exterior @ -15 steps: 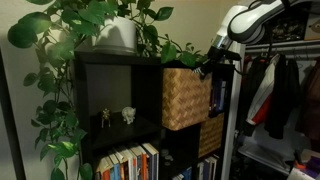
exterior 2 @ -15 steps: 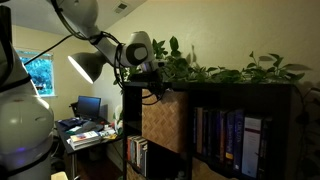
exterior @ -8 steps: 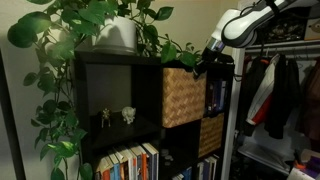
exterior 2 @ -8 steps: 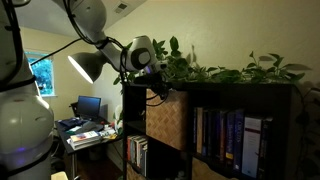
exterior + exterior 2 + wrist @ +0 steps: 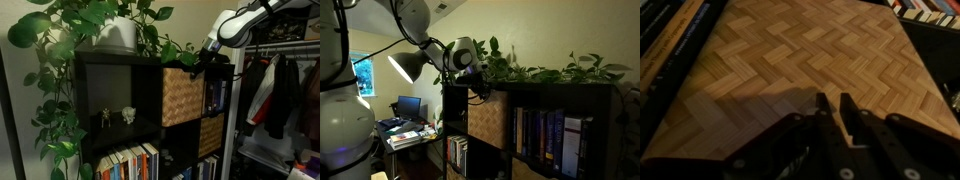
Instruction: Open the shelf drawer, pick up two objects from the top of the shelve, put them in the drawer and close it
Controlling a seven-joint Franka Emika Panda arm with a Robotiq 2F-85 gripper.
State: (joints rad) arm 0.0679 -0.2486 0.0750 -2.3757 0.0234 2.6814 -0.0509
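Black cube shelf [image 5: 120, 62] fills the scene, one of its two tan woven shelf drawers [image 5: 183, 96] seated nearly flush in an upper compartment with the single pincer [image 5: 836, 115] at its front, fingers nearly together, grasping nothing visible; opening seems barely begun, so next pull.

- The arm [image 5: 405, 20] in both exterior views is built of glossy white, rounded shells, with darker grey rings where the segments join.
- A large, smooth white housing fills the left edge of the frame in an exterior view.
- The wrist ends in a round white and grey body with a black face.
- The end effector [image 5: 199, 62] is black; the wrist view shows two dark fingers [image 5: 826, 117] side by side on black, blocky links.
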